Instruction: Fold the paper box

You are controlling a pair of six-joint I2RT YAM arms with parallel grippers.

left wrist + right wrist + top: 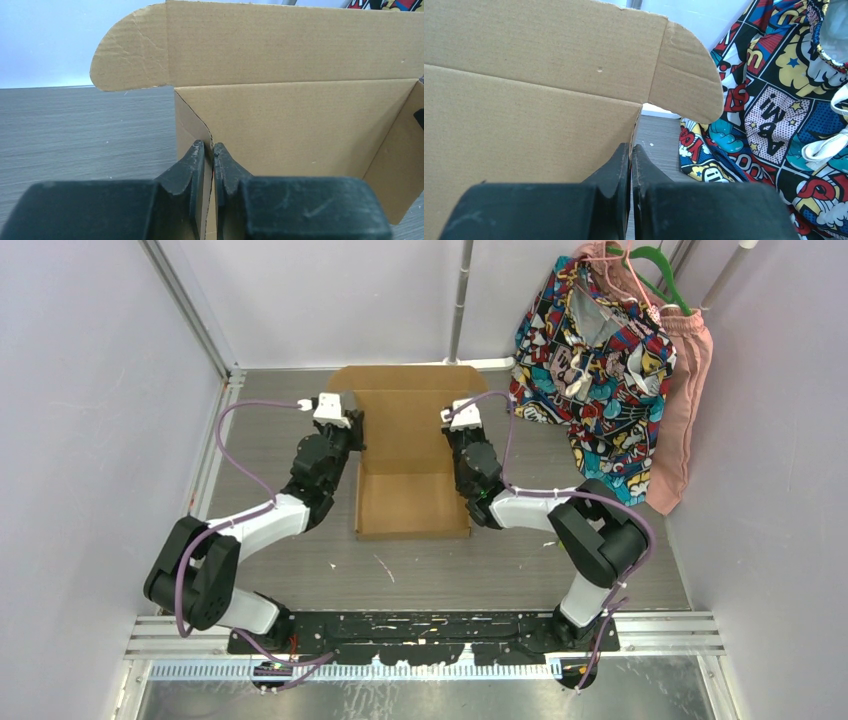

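Box (410, 460) sits mid-table (300, 570), between the two arms. It is partly formed, with both side walls raised and the lid panel standing upright at the far end. The shallow base tray lies towards the arm bases.

Left gripper (209, 149) is at the upright lid's left side flap. The fingers (187, 167) are nearly together and pinch the cardboard edge, one pad outside and one inside. It is a clenched grasp with only the flap's thickness between the pads.

Right gripper (630, 148) is at the upright lid's right side flap, which is seen edge-on. Its fingers (614, 170) are pressed close with barely a slit between them, clamped on that flap's edge.

The lid's rounded ears (132, 50) stick out past both side flaps, free of either gripper.

Right of the box hangs a comic-print garment (590, 350), its hem near the right side flap. Beyond it from the box is a pink garment (685, 400) on a green hanger (665, 270).
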